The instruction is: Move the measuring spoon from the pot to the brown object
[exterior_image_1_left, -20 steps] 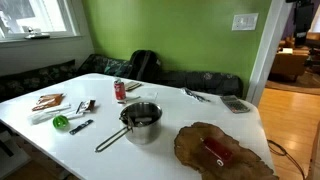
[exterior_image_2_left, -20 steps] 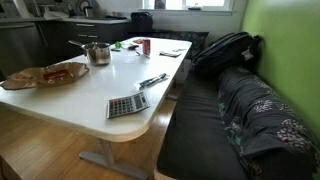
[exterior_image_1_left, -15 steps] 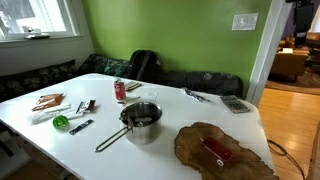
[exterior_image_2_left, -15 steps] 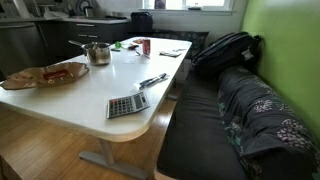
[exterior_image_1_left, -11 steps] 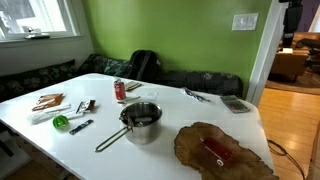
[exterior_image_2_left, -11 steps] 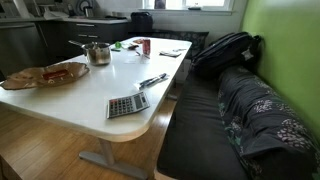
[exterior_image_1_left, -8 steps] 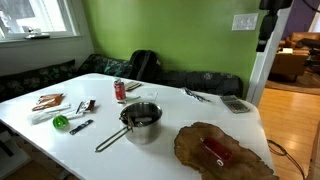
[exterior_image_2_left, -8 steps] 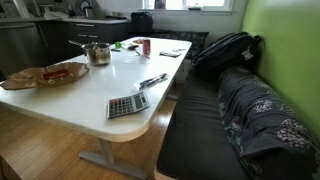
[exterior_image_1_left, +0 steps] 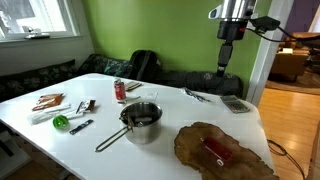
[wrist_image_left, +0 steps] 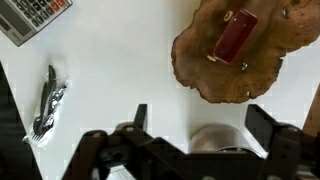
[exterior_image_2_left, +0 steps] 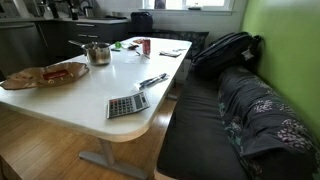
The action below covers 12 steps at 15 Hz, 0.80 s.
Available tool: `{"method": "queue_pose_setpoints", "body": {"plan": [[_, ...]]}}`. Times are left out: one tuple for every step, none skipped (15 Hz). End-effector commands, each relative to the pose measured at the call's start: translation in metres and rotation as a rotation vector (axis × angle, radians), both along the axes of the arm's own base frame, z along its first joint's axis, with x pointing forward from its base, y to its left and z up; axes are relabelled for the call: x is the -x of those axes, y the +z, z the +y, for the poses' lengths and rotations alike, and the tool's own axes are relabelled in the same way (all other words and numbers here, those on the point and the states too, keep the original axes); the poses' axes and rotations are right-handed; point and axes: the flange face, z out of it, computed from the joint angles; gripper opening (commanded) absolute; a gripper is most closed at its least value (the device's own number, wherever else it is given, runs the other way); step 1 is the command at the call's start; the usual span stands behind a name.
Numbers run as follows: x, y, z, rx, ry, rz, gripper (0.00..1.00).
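Observation:
The steel pot (exterior_image_1_left: pixel 142 124) stands mid-table with its long handle pointing toward the front left. It also shows in the other exterior view (exterior_image_2_left: pixel 97 52). A slim pale piece in it looks like the measuring spoon (exterior_image_1_left: pixel 141 117), but it is small and unclear. The brown wavy slab (exterior_image_1_left: pixel 200 147) lies to the pot's right with a red block (exterior_image_1_left: pixel 216 152) on it. My gripper (exterior_image_1_left: pixel 225 68) hangs high above the table near the pot and slab, open and empty. In the wrist view the gripper (wrist_image_left: pixel 200 122) is over the pot's rim (wrist_image_left: pixel 213 137), with the slab (wrist_image_left: pixel 205 70) beyond.
A red can (exterior_image_1_left: pixel 120 90) stands behind the pot. A green object, a black tool (exterior_image_1_left: pixel 68 123) and papers lie at the left. A calculator (exterior_image_1_left: pixel 236 104) and a dark utensil (exterior_image_1_left: pixel 195 95) lie at the far right. A bench with a backpack (exterior_image_1_left: pixel 146 65) runs behind the table.
My arm has come into an exterior view from the upper right and moved left and down over the table near the pot and slab. Nothing on the table has moved.

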Motion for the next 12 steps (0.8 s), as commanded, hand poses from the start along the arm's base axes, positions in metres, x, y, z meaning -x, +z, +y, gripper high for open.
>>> {"method": "queue_pose_setpoints", "body": {"plan": [[0.000, 0.001, -0.002, 0.000, -0.004, -0.002, 1.00], [0.000, 0.004, -0.003, -0.001, -0.008, -0.008, 1.00], [0.000, 0.007, -0.005, -0.002, -0.011, -0.014, 1.00], [0.000, 0.009, -0.005, -0.003, -0.011, -0.018, 1.00], [-0.010, 0.002, 0.000, -0.027, 0.024, -0.051, 1.00], [-0.033, -0.015, 0.011, -0.006, 0.084, -0.079, 1.00], [-0.051, -0.026, 0.022, -0.011, 0.146, -0.110, 1.00], [-0.061, -0.033, 0.032, -0.002, 0.212, -0.116, 1.00], [-0.074, -0.041, 0.042, -0.002, 0.266, -0.124, 1.00], [-0.088, -0.049, 0.054, -0.014, 0.320, -0.131, 1.00], [-0.102, -0.058, 0.069, -0.023, 0.375, -0.134, 1.00], [-0.115, -0.066, 0.084, -0.030, 0.430, -0.136, 1.00]]}}
